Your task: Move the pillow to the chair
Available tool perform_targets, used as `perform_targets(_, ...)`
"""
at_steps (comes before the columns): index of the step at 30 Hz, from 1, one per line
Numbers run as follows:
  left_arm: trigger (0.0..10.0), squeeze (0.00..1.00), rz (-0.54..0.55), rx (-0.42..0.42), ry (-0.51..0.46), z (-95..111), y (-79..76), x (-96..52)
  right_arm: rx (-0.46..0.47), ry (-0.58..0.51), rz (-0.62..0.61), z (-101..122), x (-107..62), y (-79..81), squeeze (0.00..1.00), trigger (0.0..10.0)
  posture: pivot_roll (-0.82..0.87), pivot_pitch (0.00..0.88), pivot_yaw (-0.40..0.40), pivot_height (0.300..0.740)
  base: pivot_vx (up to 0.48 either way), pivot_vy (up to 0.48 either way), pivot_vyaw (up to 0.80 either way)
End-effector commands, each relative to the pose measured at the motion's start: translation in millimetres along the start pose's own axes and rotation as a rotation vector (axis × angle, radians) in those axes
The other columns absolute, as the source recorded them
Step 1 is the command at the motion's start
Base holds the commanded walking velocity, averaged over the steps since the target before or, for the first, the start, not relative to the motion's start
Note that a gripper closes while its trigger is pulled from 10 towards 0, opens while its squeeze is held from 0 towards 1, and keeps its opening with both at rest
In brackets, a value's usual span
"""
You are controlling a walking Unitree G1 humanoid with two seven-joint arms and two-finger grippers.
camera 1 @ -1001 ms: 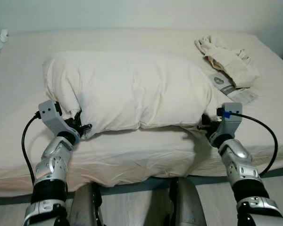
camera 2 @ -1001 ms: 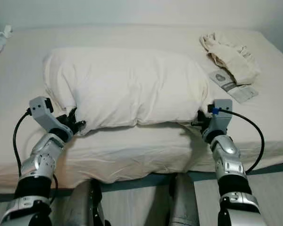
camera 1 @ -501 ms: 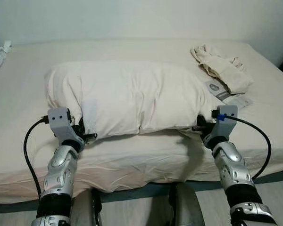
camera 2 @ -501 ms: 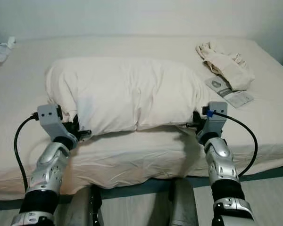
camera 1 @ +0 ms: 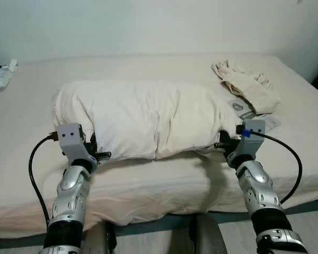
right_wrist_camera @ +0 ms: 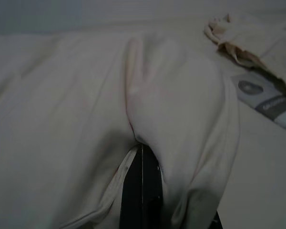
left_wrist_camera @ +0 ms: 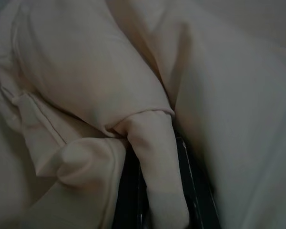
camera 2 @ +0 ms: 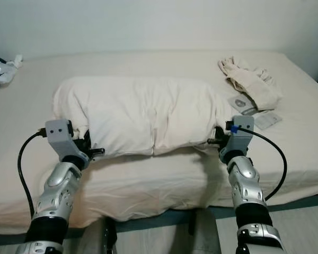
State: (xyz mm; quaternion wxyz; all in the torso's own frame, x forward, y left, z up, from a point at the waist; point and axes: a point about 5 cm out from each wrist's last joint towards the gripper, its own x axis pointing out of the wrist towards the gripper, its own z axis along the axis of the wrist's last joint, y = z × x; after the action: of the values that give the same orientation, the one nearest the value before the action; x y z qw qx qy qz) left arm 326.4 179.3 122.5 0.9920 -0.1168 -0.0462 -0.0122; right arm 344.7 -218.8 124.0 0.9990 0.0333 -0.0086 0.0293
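On the bed [camera 1: 148,185]: pillow [camera 1: 148,121], long axis crosswise, spanning between both arms. Left gripper [camera 1: 95,151] pinches its near-left corner; right gripper [camera 1: 225,144] clamps fabric at its near-right corner. Both equally close; chair unseen.

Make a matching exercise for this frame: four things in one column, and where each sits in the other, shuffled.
Things:
1. large cream pillow
2. crumpled beige cloth
3. grey-and-white printed leaflet
4. left gripper

Places:
A. far right corner of the bed
B. clamped on a pillow corner
C. near bed edge, between both grippers
D. just nearer than the cloth

Pairs: 1-C, 2-A, 3-D, 4-B
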Motion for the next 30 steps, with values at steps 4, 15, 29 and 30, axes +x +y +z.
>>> perform_targets(4,10.0,0.0,-0.065,-0.02,-0.031,4,-17.6,3.2,-0.008,-0.045,0.023,7,1.9,6.8,0.0,10.0,0.0,0.064,-0.011,0.635,0.0,0.0,0.0)
perform_targets(15,10.0,0.0,-0.046,-0.029,-0.025,2,-12.8,0.5,-0.007,-0.06,0.018,11,4.1,6.5,0.0,10.0,0.0,0.066,-0.019,0.69,0.0,0.0,0.0)
perform_targets(29,10.0,0.0,-0.04,-0.086,0.015,-12,-8.9,-10.7,0.004,-0.053,0.021,7,3.1,10.1,0.0,10.0,0.0,0.045,-0.025,0.74,0.0,0.0,0.0)
perform_targets(30,10.0,0.0,-0.049,-0.094,0.019,-13,-9.6,-11.3,0.006,-0.05,0.02,5,2.4,10.4,0.0,10.0,0.0,0.042,-0.024,0.74,0.0,0.0,0.0)
